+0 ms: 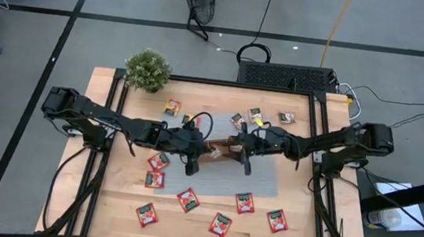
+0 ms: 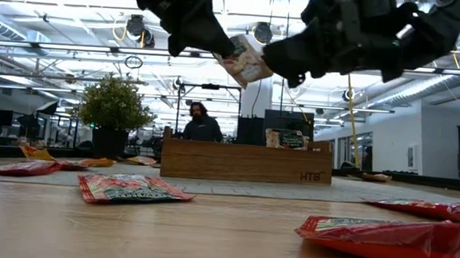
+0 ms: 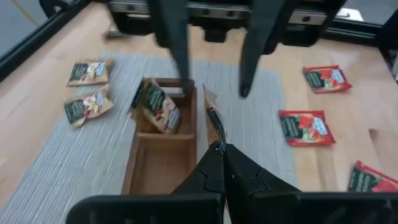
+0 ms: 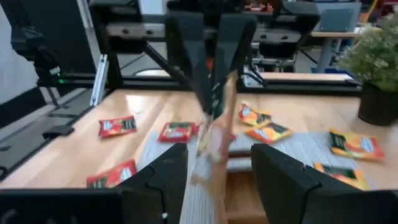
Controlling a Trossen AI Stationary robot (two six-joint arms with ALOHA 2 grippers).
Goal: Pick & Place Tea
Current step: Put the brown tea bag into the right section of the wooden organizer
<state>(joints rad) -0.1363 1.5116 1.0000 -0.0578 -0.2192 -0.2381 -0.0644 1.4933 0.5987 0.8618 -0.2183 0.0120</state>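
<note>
Left end effector (image 3: 219, 149): clenched on one tea sachet (image 3: 212, 121), held in the air above the wooden tray (image 3: 163, 163).
Right end effector (image 4: 214, 165): released, fingers on both sides of the same sachet, not pinching it.
Risk: the sachet hangs over the tray's wall; if dropped now, it may land on the mat (image 3: 68, 162) or across the divider.
Other sachets: spread on the surface (image 1: 119, 180).
</note>
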